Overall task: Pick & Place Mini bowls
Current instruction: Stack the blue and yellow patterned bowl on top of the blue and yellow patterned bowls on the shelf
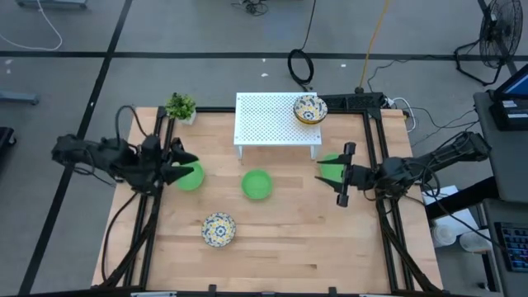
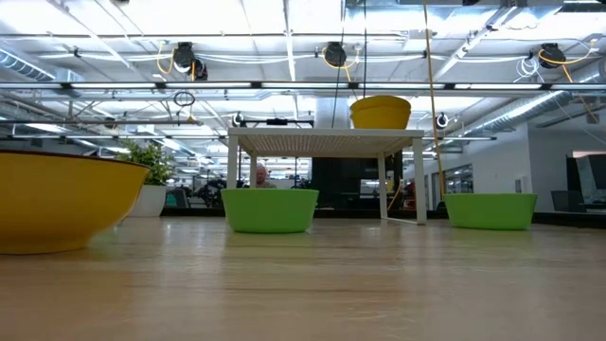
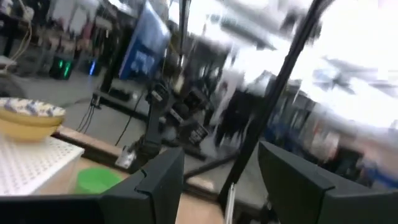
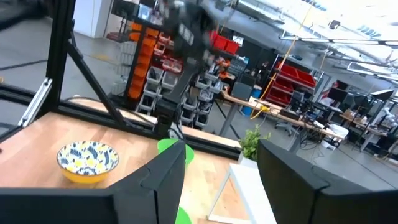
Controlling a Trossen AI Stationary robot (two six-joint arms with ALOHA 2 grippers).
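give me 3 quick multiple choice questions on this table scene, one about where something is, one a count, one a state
1. Where is the patterned yellow bowl farthest from the front edge?
A. on the white rack
B. under the rack
C. beside the plant

2. How many plain green bowls show from above?
A. one
B. three
C. five

3. What does the left claw hold?
A. a green bowl
B. a yellow bowl
C. nothing

Answers: 1 A, it sits on the rack's corner. 2 B, three green rounds on the wood. 3 C, its fingers stand apart around empty air.

three green bowls (image 1: 256, 184), two yellow floral bowls (image 1: 219, 229).
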